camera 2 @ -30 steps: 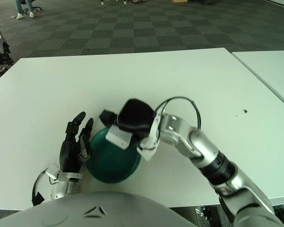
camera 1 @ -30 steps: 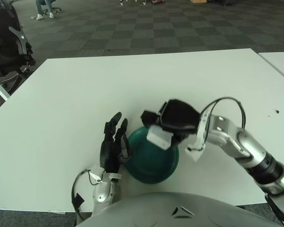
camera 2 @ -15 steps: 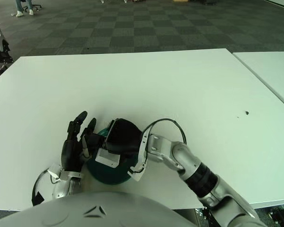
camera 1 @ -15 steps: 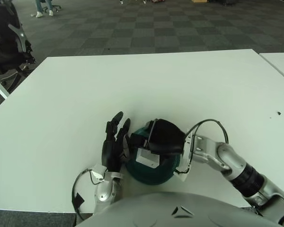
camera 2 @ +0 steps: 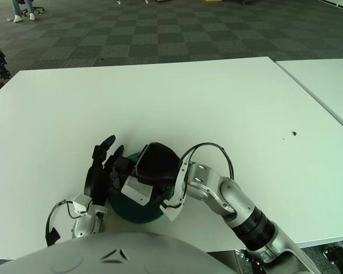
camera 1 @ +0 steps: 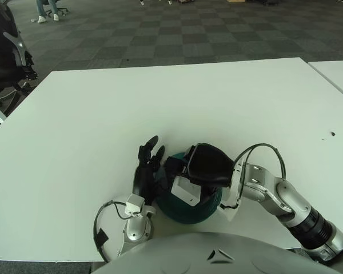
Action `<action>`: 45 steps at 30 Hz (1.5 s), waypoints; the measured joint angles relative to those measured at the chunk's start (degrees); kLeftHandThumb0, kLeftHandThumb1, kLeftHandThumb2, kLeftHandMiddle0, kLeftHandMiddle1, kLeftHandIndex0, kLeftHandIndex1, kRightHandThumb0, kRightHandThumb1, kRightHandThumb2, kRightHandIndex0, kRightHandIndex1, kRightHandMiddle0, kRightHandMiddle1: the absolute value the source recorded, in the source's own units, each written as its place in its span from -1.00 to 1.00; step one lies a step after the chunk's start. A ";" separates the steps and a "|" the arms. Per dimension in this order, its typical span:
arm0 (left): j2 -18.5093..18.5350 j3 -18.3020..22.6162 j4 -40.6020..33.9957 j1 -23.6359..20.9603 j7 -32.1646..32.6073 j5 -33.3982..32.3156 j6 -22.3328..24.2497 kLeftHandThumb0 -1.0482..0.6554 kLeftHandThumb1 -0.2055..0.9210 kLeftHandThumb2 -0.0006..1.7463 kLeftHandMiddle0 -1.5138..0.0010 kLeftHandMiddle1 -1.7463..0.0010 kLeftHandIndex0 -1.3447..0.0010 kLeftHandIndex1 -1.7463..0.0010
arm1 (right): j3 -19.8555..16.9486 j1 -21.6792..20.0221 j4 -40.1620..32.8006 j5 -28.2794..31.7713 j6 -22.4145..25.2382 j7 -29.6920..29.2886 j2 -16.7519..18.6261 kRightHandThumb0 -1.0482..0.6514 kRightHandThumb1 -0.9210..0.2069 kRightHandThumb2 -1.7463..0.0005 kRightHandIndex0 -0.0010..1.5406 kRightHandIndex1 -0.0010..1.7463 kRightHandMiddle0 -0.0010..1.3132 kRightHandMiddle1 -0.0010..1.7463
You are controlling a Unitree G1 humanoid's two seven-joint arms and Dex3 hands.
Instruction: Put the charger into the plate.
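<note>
White desk [camera 1: 160, 97], near edge: dark green plate [camera 1: 208, 206], mostly covered. Right hand [camera 1: 204, 165], black, over the plate, fingers clenched around the white charger [camera 1: 186, 190], which sits low over the plate's left part; contact with the plate cannot be told. Left hand [camera 1: 147, 174], fingers released and extended, just beside the plate's left rim.

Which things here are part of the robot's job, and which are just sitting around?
Part of the job:
- charger, white, held over the plate
- plate, dark green
- right hand, fingers shut on the charger
- left hand, beside the plate's left edge

Just around:
- white table
- office chair at the far left
- second table at the right
</note>
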 measured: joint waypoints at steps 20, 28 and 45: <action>0.57 1.77 2.92 -1.83 -10.04 -17.43 -3.58 -0.72 1.00 0.05 0.30 0.96 0.99 0.10 | -0.25 -0.25 1.91 -7.22 -0.76 -1.06 -0.53 -0.85 -1.00 0.11 -0.37 1.00 -0.80 0.63; 0.57 2.07 3.40 -1.98 -10.69 -17.38 -7.43 -0.74 1.00 0.06 0.36 0.99 1.00 0.18 | -0.15 -0.33 4.64 -8.93 -2.41 -4.39 -0.57 -0.95 -1.00 0.03 -0.71 0.95 -0.86 0.58; 0.66 3.33 4.51 -3.45 -14.10 -20.20 -8.24 -0.77 1.00 0.05 0.37 0.99 1.00 0.23 | -0.26 -0.34 4.75 -10.71 -2.96 -6.11 -0.93 -1.00 -1.00 -0.03 -0.78 0.96 -0.90 0.51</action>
